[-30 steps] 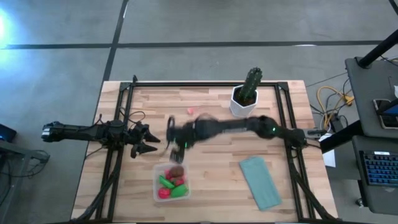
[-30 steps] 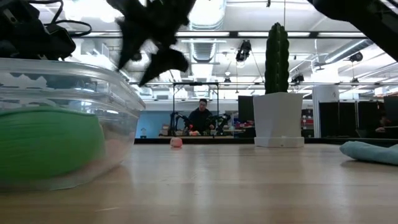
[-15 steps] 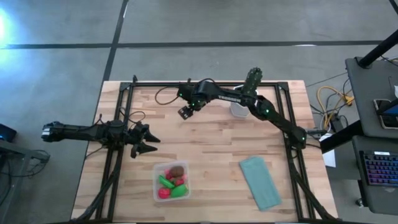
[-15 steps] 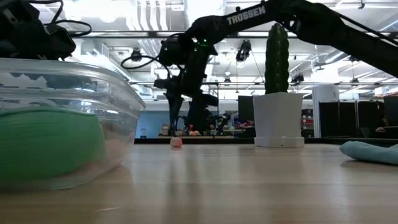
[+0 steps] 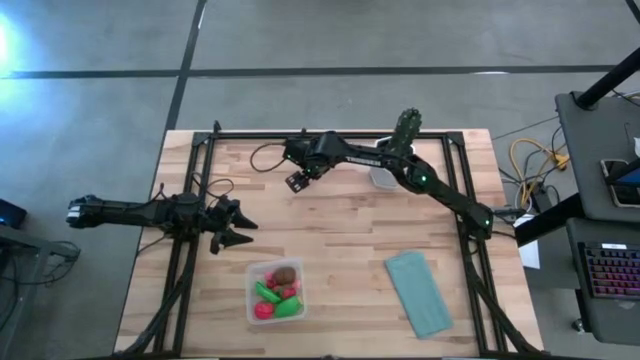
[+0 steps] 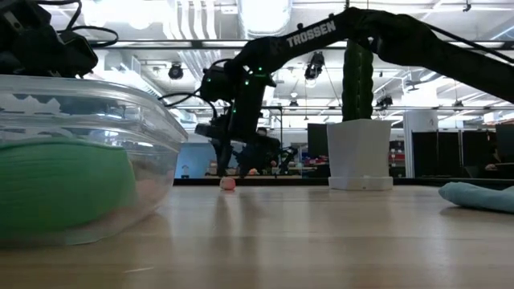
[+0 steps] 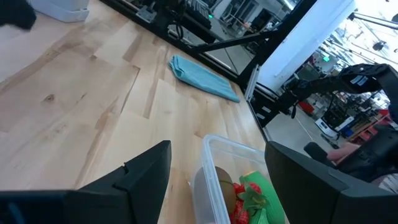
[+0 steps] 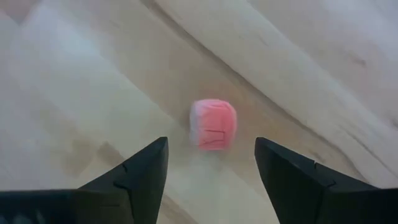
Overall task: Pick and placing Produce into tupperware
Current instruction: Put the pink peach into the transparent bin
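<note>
Two spread fingers of the right gripper hang just above a pink piece, which lies loose on the wood between their tips; seen from overhead, that gripper is over the far part of the table, to the left of the cactus in its white pot. At table height the same pink piece sits on the boards under the right gripper, well apart from the tupperware. The tupperware stands nearer the front edge than the cactus and holds the rest of the produce: green, red and one brown piece. A teal cloth lies flat, to the tupperware's right. The left gripper waits with fingers apart, close beyond the tupperware's left corner. The table is pale wooden planking in a black frame, on a grey floor. Beyond the table, the room has ceiling lights, ducts and more equipment.
</note>
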